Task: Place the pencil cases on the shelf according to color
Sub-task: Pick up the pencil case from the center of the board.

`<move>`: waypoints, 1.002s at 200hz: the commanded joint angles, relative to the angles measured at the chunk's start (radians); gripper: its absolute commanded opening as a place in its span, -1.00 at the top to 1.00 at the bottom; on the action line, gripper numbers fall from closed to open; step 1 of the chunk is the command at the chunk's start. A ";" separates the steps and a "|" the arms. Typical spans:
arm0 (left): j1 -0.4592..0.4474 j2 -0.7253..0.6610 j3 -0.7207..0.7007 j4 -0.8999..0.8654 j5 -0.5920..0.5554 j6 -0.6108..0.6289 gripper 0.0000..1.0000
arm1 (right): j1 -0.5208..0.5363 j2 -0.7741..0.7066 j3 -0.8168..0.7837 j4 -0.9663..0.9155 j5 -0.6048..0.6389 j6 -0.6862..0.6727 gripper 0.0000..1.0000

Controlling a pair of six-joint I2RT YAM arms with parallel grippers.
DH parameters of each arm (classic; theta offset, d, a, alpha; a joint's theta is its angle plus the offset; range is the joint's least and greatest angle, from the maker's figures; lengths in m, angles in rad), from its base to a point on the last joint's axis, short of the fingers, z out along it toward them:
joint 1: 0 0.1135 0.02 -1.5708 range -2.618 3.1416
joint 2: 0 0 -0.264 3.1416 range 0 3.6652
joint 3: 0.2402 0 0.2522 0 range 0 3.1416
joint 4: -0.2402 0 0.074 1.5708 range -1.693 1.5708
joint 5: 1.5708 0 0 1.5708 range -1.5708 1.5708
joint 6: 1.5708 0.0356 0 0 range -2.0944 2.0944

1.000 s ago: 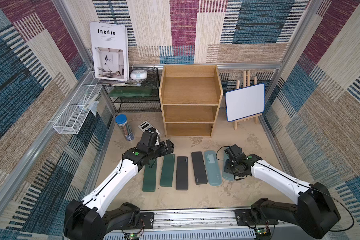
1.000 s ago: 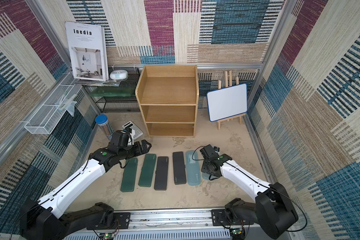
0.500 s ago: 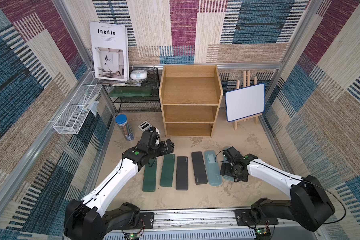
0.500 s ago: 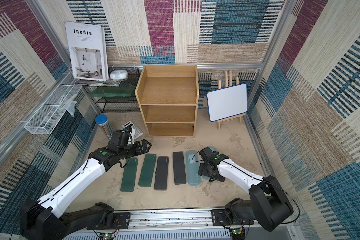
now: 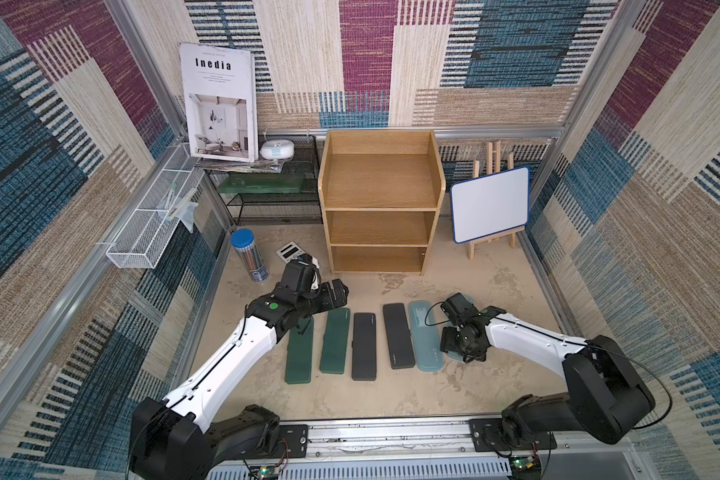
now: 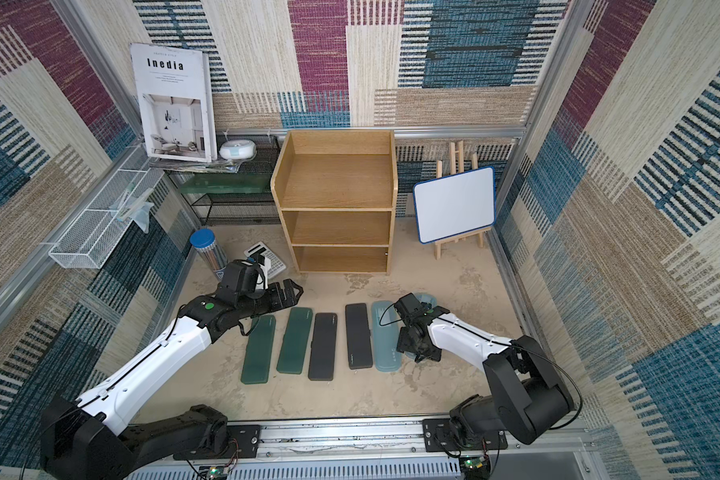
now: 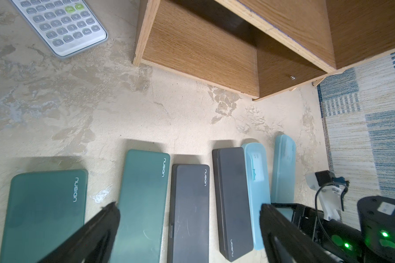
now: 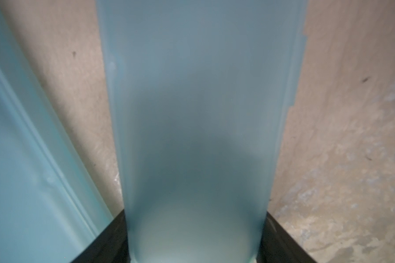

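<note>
while flat, blue case (image 8: 192,109) inside gripper (image 8: 194,218)

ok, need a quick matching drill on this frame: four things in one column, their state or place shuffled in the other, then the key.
Things:
1. shelf
2. left gripper
3. right gripper
4. calculator

States:
A. fingers either side of a light blue case
B. flat on the table, keys up
C. all three tiers bare
D. wide open, holding nothing

Pairs: 1-C, 2-D, 3-A, 4-B
</note>
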 commanded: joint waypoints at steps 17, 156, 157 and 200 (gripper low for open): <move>0.000 0.001 0.002 0.012 -0.013 0.005 -1.00 | -0.001 -0.036 0.001 -0.052 0.029 0.004 -0.40; 0.002 0.008 0.051 -0.011 -0.067 0.010 -0.99 | 0.224 -0.150 0.381 -0.264 0.018 -0.102 -0.27; 0.002 0.008 0.052 -0.012 -0.067 0.010 -0.99 | 0.227 -0.147 0.385 -0.263 0.018 -0.104 -0.27; 0.002 -0.017 0.065 -0.033 -0.079 0.012 -0.99 | 0.355 -0.071 0.575 -0.315 0.078 -0.124 -0.24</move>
